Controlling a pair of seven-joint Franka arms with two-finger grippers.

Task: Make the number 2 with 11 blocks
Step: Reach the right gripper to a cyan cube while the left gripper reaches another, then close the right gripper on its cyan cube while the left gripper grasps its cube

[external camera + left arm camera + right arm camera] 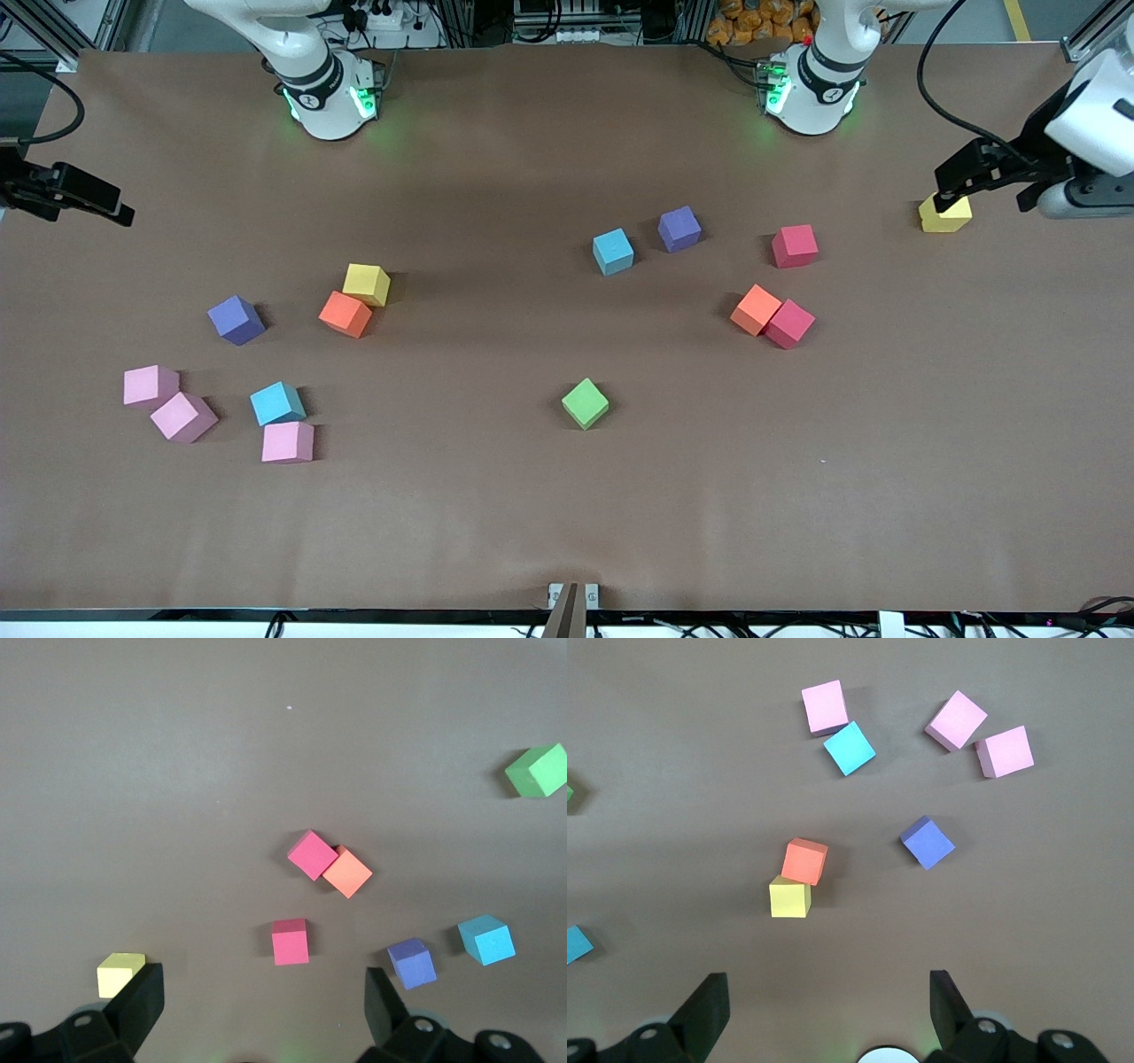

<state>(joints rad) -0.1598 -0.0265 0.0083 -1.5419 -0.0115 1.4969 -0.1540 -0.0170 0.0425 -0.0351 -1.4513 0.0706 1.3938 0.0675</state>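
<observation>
Parts you cannot see whole

The left gripper covers the top of a yellow block; the right gripper is cut by the edge.

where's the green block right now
In the front view the green block sits alone mid-table, nearer the camera than the light blue block and purple block, touching nothing.

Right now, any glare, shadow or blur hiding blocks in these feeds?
Front view: even light, soft short shadows, green base-light glow on the table, no glare. Left wrist view: green block sharp. Right wrist view: pink blocks sharp, one green block cut off at the edge.
</observation>
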